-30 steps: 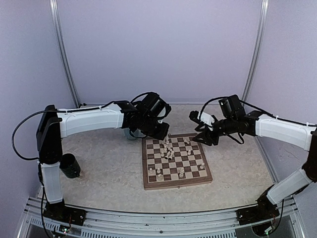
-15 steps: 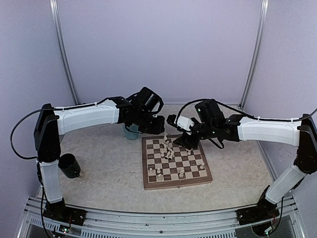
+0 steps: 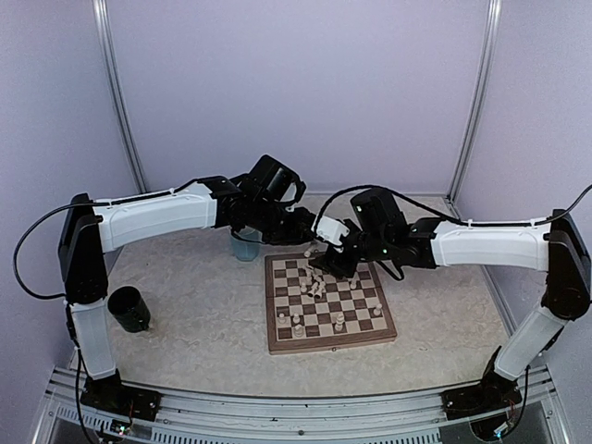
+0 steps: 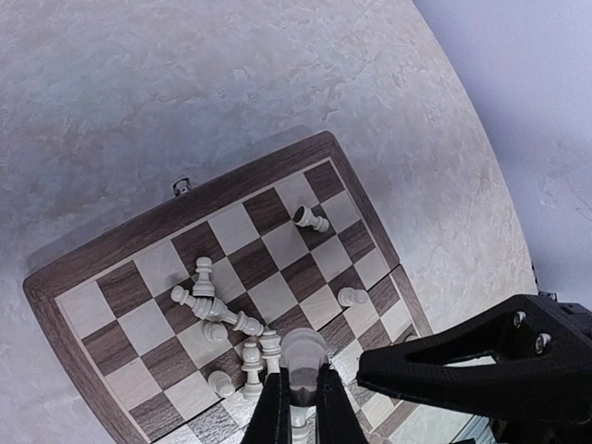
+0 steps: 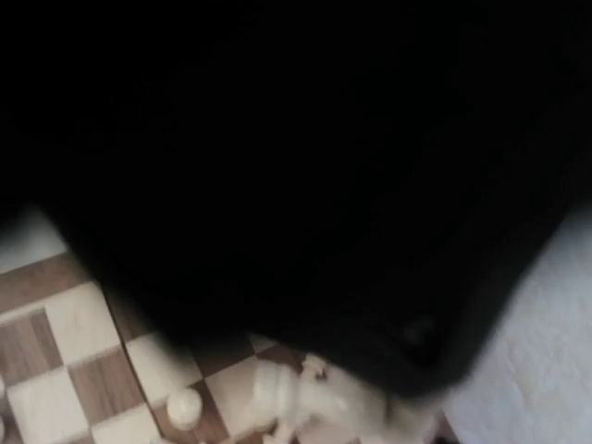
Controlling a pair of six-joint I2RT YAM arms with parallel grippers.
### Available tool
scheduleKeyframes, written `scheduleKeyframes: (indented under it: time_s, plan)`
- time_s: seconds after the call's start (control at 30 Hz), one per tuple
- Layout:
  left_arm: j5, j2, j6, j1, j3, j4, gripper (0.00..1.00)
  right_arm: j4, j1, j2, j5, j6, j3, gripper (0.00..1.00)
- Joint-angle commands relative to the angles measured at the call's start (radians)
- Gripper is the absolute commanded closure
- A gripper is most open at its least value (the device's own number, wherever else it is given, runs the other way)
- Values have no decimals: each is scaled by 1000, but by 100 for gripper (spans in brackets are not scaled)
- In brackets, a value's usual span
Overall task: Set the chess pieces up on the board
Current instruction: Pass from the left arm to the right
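The board [image 3: 365,331] lies mid-table, also in the left wrist view [image 4: 139,245]. Several cream chess pieces [image 3: 315,279] lie tumbled in a cluster near its far side, and a few stand nearer the front [image 3: 339,322]. My left gripper [image 3: 303,242] hovers over the board's far edge, shut on one cream piece [image 4: 303,355] between its fingers [image 4: 276,412], above the fallen pieces [image 4: 211,306]. My right gripper [image 3: 335,263] hangs well above the far rows, close beside the left one. Its wrist view is mostly blocked by black; only blurred pieces [image 5: 305,400] and squares show.
A clear bluish cup [image 3: 245,247] stands behind the board under the left arm. A black cup [image 3: 129,309] stands at the left. A black gripper part [image 4: 481,370] crowds the right of the left wrist view. Lilac walls enclose the table.
My right arm has swung left from beyond the board's right corner to over its far rows, next to my left gripper. My left gripper has shifted only slightly, still holding its piece.
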Motion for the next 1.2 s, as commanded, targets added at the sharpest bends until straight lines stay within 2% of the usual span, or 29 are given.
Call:
scheduleKeyframes:
  time_s: [0.0,0.1,0.23,0.3,0.53,0.7,0.8,0.97,1.17]
  plan:
    - [29,-49,-28,9,9,40,100,60,27,35,63,31,41,33]
    - [38,-57,-44,11,1,53,100,75,32,47,109,57,53,28]
    - [75,-72,-72,17,-28,92,100,76,33,57,195,84,62,28]
    - [92,-82,-80,21,-43,107,100,102,29,60,187,92,60,28]
    - [116,-115,-13,20,-85,118,100,85,-63,-36,-195,67,0,31]
    - [223,-174,58,11,-184,245,100,59,-220,-86,-519,109,-35,34]
    - [265,-208,84,0,-217,313,100,43,-268,-106,-696,64,-60,34]
    - [334,-223,119,-27,-215,370,100,-20,-270,-104,-861,-1,-42,34]
    - [336,-223,97,-48,-217,431,100,-2,-269,-102,-913,25,-28,34]
